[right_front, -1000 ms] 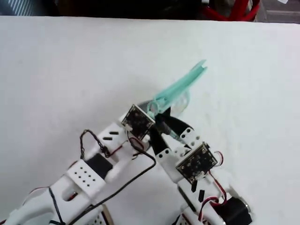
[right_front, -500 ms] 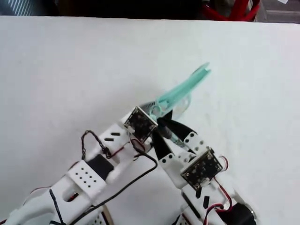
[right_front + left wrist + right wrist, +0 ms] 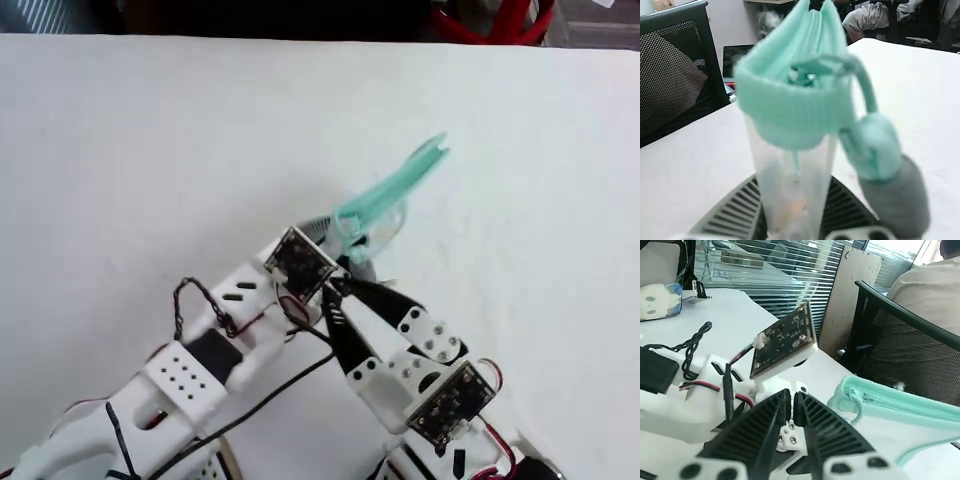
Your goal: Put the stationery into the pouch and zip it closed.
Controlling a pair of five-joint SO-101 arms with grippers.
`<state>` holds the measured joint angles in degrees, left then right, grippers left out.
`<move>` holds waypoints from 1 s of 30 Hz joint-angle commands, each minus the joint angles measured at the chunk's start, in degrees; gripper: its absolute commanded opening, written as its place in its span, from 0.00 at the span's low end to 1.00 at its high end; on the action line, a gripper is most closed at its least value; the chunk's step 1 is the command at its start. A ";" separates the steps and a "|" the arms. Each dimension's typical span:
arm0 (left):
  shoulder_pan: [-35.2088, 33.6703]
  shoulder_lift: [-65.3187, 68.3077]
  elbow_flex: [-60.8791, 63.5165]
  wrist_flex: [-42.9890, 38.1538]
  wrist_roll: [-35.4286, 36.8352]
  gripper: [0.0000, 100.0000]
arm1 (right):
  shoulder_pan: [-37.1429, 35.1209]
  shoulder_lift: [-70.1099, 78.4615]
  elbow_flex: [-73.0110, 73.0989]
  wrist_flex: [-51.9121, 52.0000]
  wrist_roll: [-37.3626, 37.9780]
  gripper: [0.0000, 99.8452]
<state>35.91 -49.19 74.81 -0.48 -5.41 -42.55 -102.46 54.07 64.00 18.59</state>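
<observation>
A mint-green pouch (image 3: pixel 385 200) with a clear body is lifted off the white table, slanting up toward the far right. My left gripper (image 3: pixel 345 240) is shut on its lower clear part. In the left wrist view the pouch (image 3: pixel 795 105) stands between the ribbed jaws, its zip band on top and its zipper pull (image 3: pixel 872 145) hanging at the side. Something orange shows faintly inside. My right gripper (image 3: pixel 335 290) sits just below the pouch, beside the left wrist, fingers shut and holding nothing. In its own view this gripper (image 3: pixel 792 395) points at the left arm's camera board (image 3: pixel 782 347), with the pouch (image 3: pixel 890 400) off to one side.
The white table (image 3: pixel 150 150) lies bare to the left and far side. A black cable (image 3: pixel 250 400) loops from the left arm across the near table. A red frame stands beyond the far edge.
My right gripper has drawn back toward the near right, away from the pouch's zip end. The pouch is still in the left gripper's hold.
</observation>
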 commanded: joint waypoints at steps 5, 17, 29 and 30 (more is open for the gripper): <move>-2.95 -0.40 -0.53 -1.14 0.00 0.02 | 21.14 -0.48 -0.26 -6.02 -0.97 0.02; -25.10 0.04 -25.32 23.12 -5.98 0.02 | 38.29 -0.48 28.31 -33.89 -11.78 0.02; -28.18 0.13 -17.41 18.99 -25.93 0.02 | 35.38 -0.48 32.88 -36.88 -11.78 0.02; -28.09 0.13 -16.00 17.14 -25.85 0.02 | 35.30 -0.48 32.88 -36.88 -11.78 0.02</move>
<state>7.78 -48.75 57.49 21.32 -29.67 -6.95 -102.55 87.38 28.40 7.25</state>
